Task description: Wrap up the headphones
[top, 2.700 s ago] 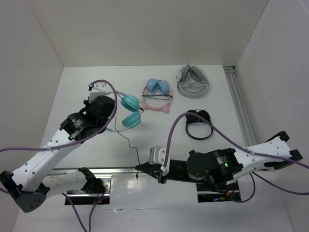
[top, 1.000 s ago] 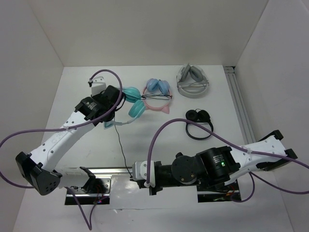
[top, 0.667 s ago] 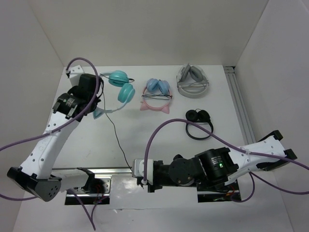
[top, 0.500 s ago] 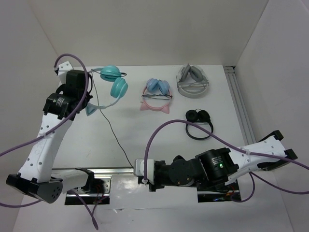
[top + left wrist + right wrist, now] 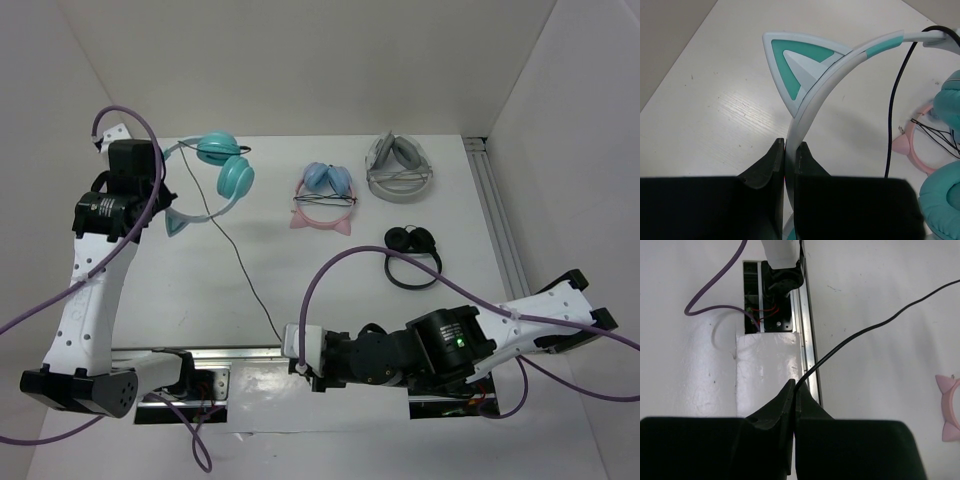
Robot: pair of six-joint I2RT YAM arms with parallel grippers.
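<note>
The teal headphones point(image 5: 228, 167) hang lifted at the back left, held by their pale headband. My left gripper point(image 5: 160, 203) is shut on the headband point(image 5: 830, 70) just below a cat ear point(image 5: 795, 60). Two teal cups show at the right of the left wrist view. The thin black cable point(image 5: 240, 265) runs from the headphones diagonally down to my right gripper point(image 5: 287, 347) at the table's front edge. My right gripper point(image 5: 795, 386) is shut on the cable point(image 5: 865, 330), which leaves the fingertips up and to the right.
Pink cat-ear headphones point(image 5: 322, 195) lie at the back middle, grey headphones point(image 5: 398, 170) at the back right, small black headphones point(image 5: 412, 255) on the right. A metal rail point(image 5: 495, 220) runs along the right edge. The arm mounting rail point(image 5: 807, 355) lies under the right gripper. White walls enclose the table.
My left gripper has carried the headphones left and towards the back wall, and the cable now stretches longer across the table. My right gripper keeps hold of the cable near the front edge.
</note>
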